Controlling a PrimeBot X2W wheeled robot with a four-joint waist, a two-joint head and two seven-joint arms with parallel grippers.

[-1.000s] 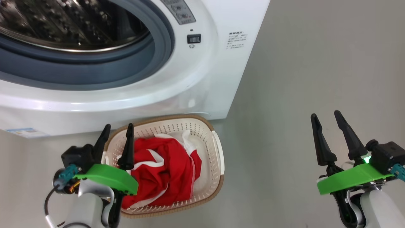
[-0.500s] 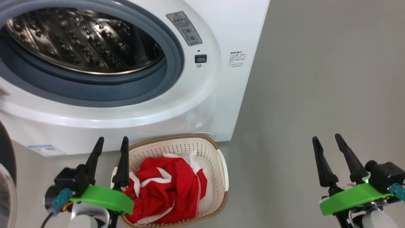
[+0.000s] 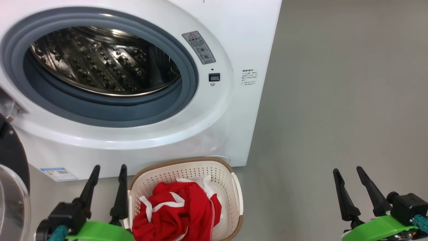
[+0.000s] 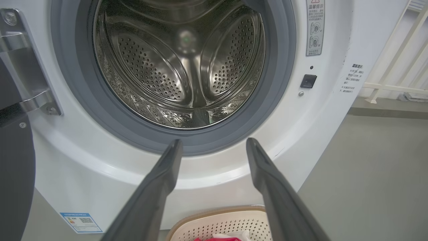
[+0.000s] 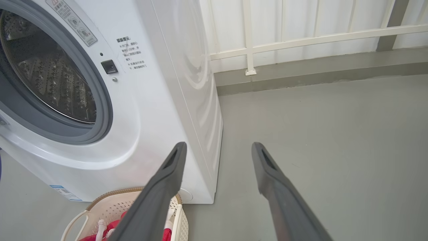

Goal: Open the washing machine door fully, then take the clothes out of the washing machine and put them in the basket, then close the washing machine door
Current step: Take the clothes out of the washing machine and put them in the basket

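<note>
On the grey floor before an open washing machine, a cream basket with a brown rim sits just in front of the machine's lower panel. It holds the red clothes, whose white trim and lining are bunched up inside it. The machine's steel drum, ringed by a grey rubber seal, shows its perforated metal in the head and left wrist views. The door is swung out to the robot's left, with its black frame and part of its glass bowl showing at the left edge of the head view. Its metal hinge is seen bolted to the white front in the left wrist view. The left gripper hovers just to the left of the basket, its two dark fingers spread apart with nothing between them, pointing toward the lower rim of the round opening. The right gripper hangs well to the right of the basket over bare floor, its fingers likewise apart and empty. A white railing runs along the wall beyond the machine's right side.
</note>
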